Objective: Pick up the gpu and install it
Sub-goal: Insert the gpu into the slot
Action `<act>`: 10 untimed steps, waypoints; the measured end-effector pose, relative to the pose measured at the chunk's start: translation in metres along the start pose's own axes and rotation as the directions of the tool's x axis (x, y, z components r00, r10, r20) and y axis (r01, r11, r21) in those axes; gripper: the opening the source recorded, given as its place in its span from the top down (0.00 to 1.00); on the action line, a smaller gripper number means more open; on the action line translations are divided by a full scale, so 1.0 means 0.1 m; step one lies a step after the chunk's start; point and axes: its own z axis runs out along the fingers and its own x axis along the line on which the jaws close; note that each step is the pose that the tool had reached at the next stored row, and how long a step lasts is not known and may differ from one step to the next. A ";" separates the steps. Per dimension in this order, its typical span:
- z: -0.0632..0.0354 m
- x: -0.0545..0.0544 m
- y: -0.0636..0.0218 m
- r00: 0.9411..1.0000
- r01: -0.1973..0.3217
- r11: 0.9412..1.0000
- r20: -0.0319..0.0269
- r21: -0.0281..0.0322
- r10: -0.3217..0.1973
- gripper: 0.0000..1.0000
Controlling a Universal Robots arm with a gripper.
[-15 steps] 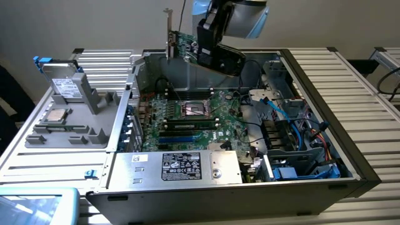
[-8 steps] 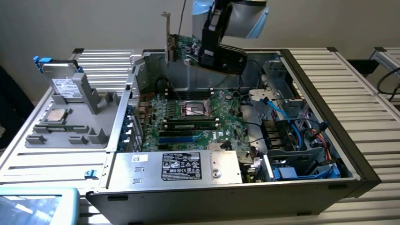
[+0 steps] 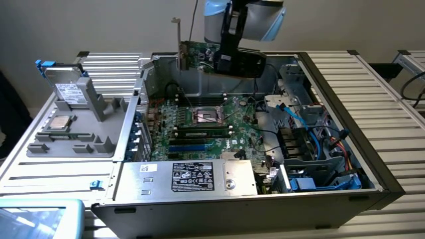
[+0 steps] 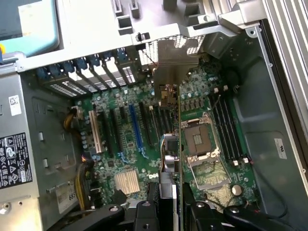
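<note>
The gpu point(image 3: 198, 52) is a green card with a silver end bracket point(image 3: 177, 37). It hangs in the air above the rear part of the open computer case point(image 3: 371, 164), with my gripper point(image 3: 229, 59) shut on it. In the wrist view the gpu point(image 4: 172, 144) appears edge-on, running from my gripper point(image 4: 172, 211) out to its bracket point(image 4: 175, 60). Below it lies the motherboard point(image 4: 130, 168) with its blue slot point(image 4: 135, 127), a white slot point(image 4: 95, 132) and black slots beside them. The card stands clear of the board.
The CPU socket point(image 3: 207, 117) and memory sticks point(image 3: 202, 133) sit mid-board. A power supply point(image 3: 192, 177) fills the case front, and drive bays with blue cables point(image 3: 312, 149) are on the exterior view's right. A grey tray point(image 3: 93, 134) holds a silver drive point(image 3: 69, 89) on the exterior view's left.
</note>
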 end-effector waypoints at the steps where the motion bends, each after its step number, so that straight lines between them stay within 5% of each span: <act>1: 0.002 0.00 0.000 1.000 0.014 1.000 -0.003 0.004 -0.014 0.71; 6: 0.008 0.00 -0.001 0.997 0.077 0.997 -0.025 0.020 -0.077 0.71; 10: 0.013 0.00 0.000 0.992 0.116 0.993 -0.048 0.027 -0.115 0.71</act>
